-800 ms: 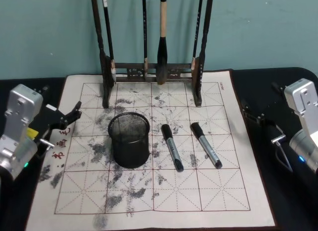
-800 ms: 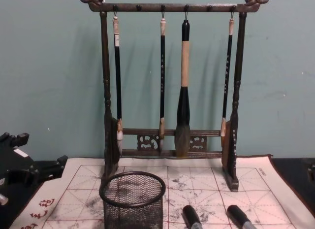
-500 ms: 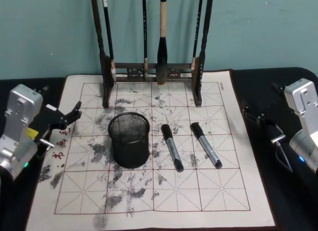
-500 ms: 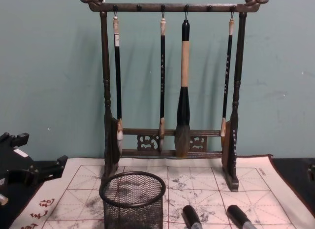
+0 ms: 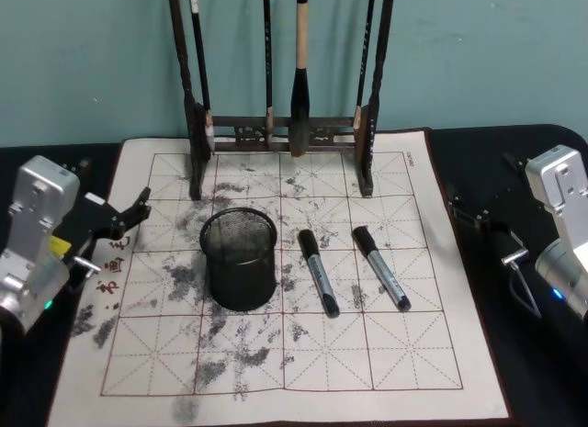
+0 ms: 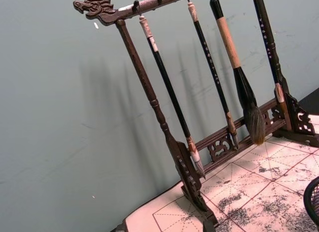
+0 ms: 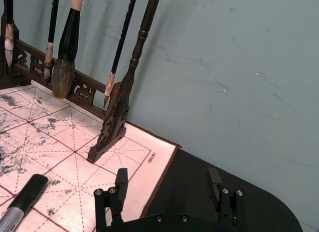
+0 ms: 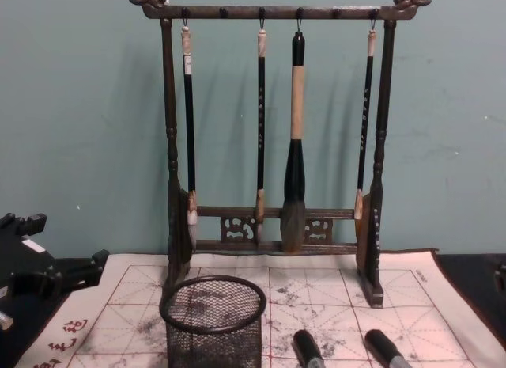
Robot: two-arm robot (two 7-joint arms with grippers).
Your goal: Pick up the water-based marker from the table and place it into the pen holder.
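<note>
— Grippers?
— Right gripper (image 7: 168, 184) hangs over the dark table (image 5: 487, 161) right of the mat (image 5: 404, 353), jaws apart, holding nothing; left gripper (image 5: 127, 218) sits at the mat's left edge, jaws apart too.
— The marker?
— Black cap, grey barrel; one marker (image 5: 318, 273) lies on the mat just right of the holder (image 5: 241, 285); a second marker (image 5: 381, 268) lies near it, not touching.
— The holder?
— Upright; its mesh inner wall shows through the mouth; behind it a rack (image 5: 280, 129) hangs four brushes (image 8: 294, 146).
— Unclear?
— Labels unreadable; the chest view cuts both markers at the caps.
</note>
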